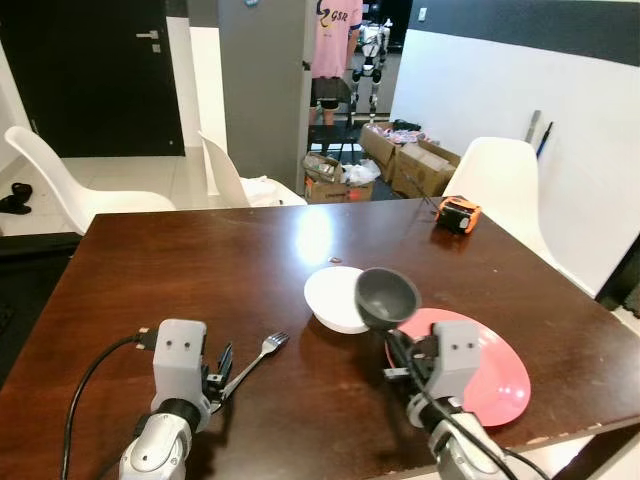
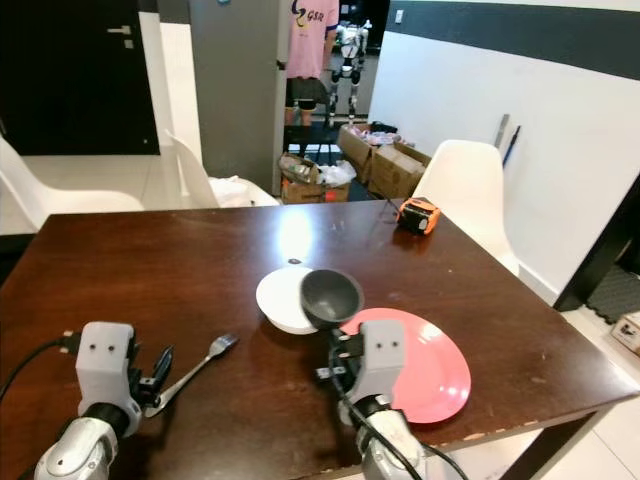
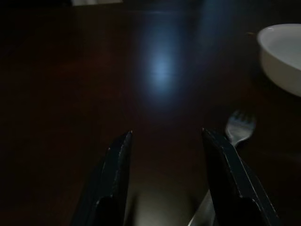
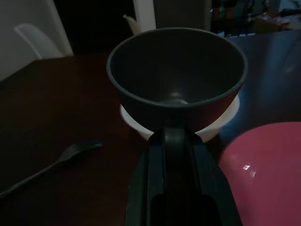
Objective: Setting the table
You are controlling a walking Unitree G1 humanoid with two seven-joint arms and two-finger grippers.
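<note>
A dark grey bowl (image 1: 387, 296) hangs tilted above the brown table (image 1: 200, 270), held by its near rim in my right gripper (image 1: 398, 345), which is shut on it. Behind the bowl a white bowl (image 1: 332, 299) rests on the table. A pink plate (image 1: 495, 370) lies at the right, under my right arm. A silver fork (image 1: 255, 360) lies at the front left. My left gripper (image 3: 165, 136) is open and low over the table, and the fork (image 3: 237, 129) passes just beside one finger.
An orange tape measure (image 1: 458, 213) sits at the far right of the table. White chairs (image 1: 60, 185) stand around it. Cardboard boxes (image 1: 415, 160) and clutter lie on the floor beyond, with a robot (image 1: 370, 55) and a person's pink shirt in the doorway.
</note>
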